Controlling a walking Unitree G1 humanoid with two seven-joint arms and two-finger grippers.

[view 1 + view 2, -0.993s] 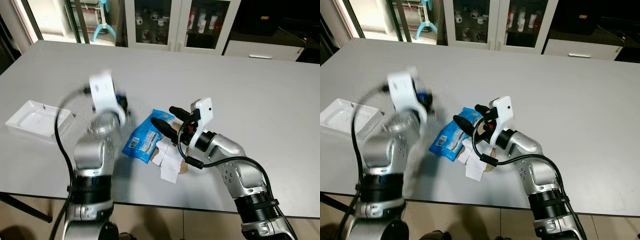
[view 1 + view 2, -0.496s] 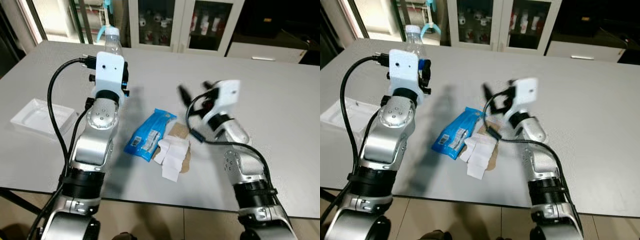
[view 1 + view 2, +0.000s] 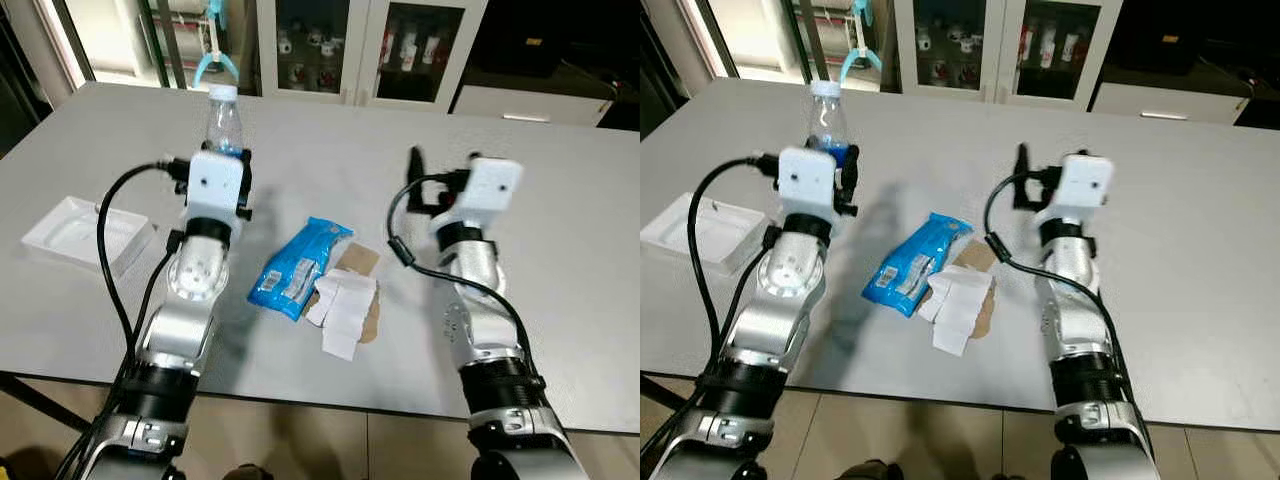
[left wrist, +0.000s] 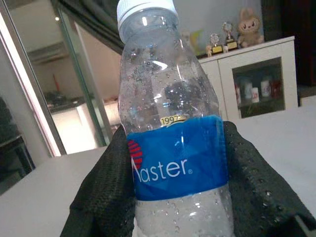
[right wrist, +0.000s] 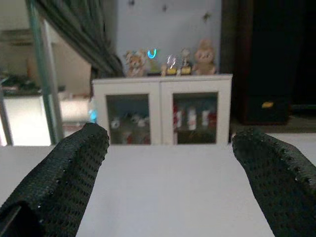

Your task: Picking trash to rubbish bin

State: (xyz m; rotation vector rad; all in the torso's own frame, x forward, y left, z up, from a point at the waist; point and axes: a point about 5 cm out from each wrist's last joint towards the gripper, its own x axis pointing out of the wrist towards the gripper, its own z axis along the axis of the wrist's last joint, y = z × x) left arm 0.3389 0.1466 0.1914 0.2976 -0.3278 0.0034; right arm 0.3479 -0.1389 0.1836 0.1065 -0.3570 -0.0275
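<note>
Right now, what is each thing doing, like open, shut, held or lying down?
Water bottle: upright, capped, held.
Left gripper: shut on the water bottle, raised.
Right gripper: open, holding nothing, raised.
Blue wrapper: lying flat on the table.
White papers: lying on brown cardboard.
White tray: lying on the table.

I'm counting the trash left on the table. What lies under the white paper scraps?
A brown cardboard piece shows beneath the white paper scraps, jutting out past them beside the blue wrapper. Its middle is covered, so anything else underneath cannot be seen.
</note>
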